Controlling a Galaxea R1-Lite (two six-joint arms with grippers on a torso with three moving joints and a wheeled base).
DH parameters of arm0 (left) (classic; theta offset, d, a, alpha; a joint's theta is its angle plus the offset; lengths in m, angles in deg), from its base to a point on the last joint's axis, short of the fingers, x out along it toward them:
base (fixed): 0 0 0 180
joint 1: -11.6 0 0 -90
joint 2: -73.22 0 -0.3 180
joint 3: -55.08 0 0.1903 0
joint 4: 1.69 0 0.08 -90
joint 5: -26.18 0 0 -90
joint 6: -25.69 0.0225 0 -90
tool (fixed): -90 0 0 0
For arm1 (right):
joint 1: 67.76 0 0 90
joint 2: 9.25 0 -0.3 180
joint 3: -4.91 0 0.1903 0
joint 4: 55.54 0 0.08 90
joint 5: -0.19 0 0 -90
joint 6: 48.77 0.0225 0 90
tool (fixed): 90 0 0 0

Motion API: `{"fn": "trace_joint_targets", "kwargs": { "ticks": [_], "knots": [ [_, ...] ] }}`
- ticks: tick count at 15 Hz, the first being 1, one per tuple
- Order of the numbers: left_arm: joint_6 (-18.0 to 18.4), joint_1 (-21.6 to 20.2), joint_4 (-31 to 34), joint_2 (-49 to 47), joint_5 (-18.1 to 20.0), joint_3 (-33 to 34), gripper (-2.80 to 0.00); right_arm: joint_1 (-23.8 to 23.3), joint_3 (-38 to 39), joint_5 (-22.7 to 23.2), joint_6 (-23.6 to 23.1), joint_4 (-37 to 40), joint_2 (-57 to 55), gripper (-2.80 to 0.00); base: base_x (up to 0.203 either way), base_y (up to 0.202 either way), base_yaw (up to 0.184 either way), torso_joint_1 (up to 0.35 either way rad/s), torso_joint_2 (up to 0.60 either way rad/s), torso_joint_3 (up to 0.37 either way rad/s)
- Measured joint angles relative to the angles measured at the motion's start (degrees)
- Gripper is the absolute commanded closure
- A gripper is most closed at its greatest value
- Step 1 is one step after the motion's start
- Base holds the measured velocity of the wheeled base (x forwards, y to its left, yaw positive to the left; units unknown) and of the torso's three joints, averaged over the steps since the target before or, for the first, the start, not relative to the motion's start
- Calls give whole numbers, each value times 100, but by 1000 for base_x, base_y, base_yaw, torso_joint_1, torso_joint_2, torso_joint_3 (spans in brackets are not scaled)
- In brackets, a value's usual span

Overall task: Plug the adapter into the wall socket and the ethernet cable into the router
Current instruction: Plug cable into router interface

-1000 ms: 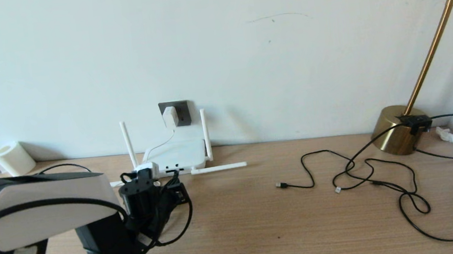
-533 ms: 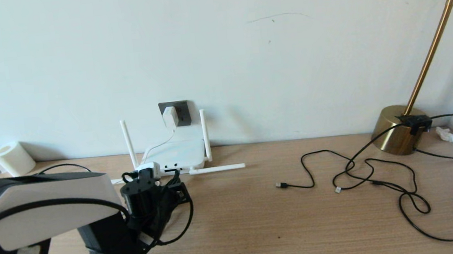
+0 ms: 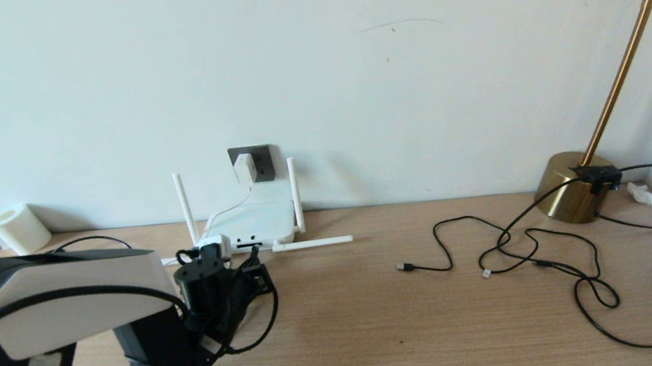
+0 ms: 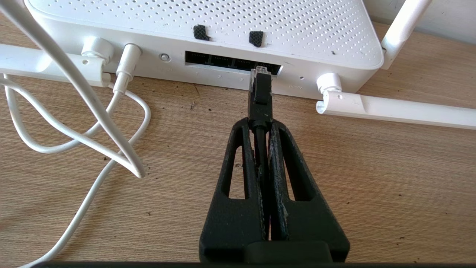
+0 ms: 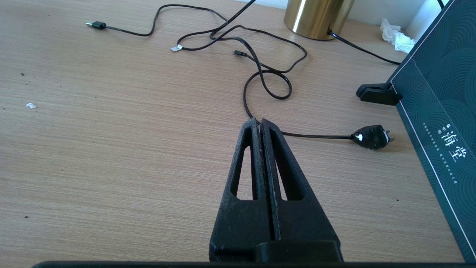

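Currently the left gripper [image 4: 261, 124] is clamped on the ethernet cable [image 4: 259, 95] just behind its plug, with the black cable running back between the two closed fingers [image 4: 238, 163]. The clear plug tip sits at the mouth of the rightmost opening in the dark port row on the front edge of the router [image 4: 208, 22]; whether it is fully seated cannot be told. In the head view the router [image 3: 257, 222] lies flat on the wooden desk [image 3: 377, 323] against the wall, two antennas upright and one lying flat on the desk to its right. The adapter [image 3: 244, 168] is seated in the wall socket [image 3: 259, 161] directly above the router, its thin white cord dropping to the router. The right gripper [image 5: 261, 124] is fully closed and empty, held above the desk near a black power plug [image 5: 371, 137], well apart from the router.
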Motion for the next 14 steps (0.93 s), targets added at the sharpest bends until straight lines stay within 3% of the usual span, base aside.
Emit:
{"fn": "trace_joint_targets", "kwargs": {
  "ticks": [14],
  "knots": [
    [-10, 0, 3, 0, 0, 9, 0, 0, 2, -3, 3, -1, 0, 0, 0, 0, 0, 0, 0, 0]
  ]
}}
